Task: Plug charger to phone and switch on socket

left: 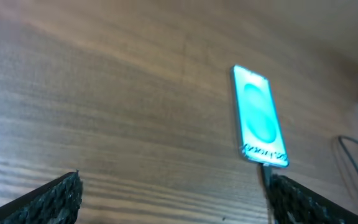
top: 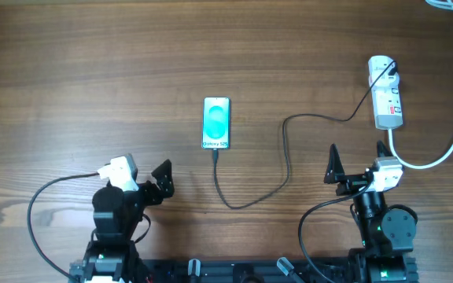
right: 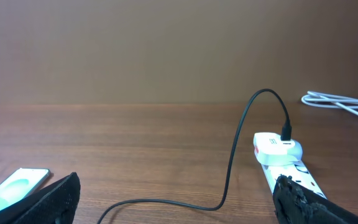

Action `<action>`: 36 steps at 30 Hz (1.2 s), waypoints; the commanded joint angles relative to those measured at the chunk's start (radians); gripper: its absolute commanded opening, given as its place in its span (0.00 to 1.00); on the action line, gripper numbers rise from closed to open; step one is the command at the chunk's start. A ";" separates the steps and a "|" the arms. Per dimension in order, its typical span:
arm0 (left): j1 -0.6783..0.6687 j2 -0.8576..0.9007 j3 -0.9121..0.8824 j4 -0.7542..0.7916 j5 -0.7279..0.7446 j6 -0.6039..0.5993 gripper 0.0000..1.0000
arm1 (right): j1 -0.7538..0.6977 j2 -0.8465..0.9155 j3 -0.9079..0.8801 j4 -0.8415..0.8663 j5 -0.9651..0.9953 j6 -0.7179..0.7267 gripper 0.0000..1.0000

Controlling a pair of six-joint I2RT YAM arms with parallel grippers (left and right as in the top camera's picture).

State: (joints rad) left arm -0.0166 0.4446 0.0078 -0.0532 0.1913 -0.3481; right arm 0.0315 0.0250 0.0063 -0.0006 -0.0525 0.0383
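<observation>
The phone (top: 216, 123) lies flat mid-table, screen lit cyan; it also shows in the left wrist view (left: 260, 118) and the right wrist view (right: 14, 186). The black charger cable (top: 286, 149) runs from the phone's near end, loops toward me, then climbs to its plug (right: 286, 132), which stands in the far end of the white socket (top: 386, 93). The connector (left: 265, 172) touches the phone's near edge; whether it is seated I cannot tell. My left gripper (top: 162, 181) is open, short and left of the phone. My right gripper (top: 358, 163) is open, just short of the socket (right: 288, 165).
A thick white cord (top: 447, 149) curves from the socket's near end out to the right and up to the table's far right corner. Bare wooden tabletop (top: 93, 79) spreads around the phone and to the left.
</observation>
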 commanded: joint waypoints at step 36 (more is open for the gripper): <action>0.008 -0.442 -0.002 -0.023 -0.181 0.547 1.00 | 0.005 -0.002 -0.001 0.002 -0.016 -0.011 1.00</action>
State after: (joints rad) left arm -0.0162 0.0139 0.0086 -0.0685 0.0235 0.1825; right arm 0.0315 0.0250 0.0063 -0.0006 -0.0525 0.0383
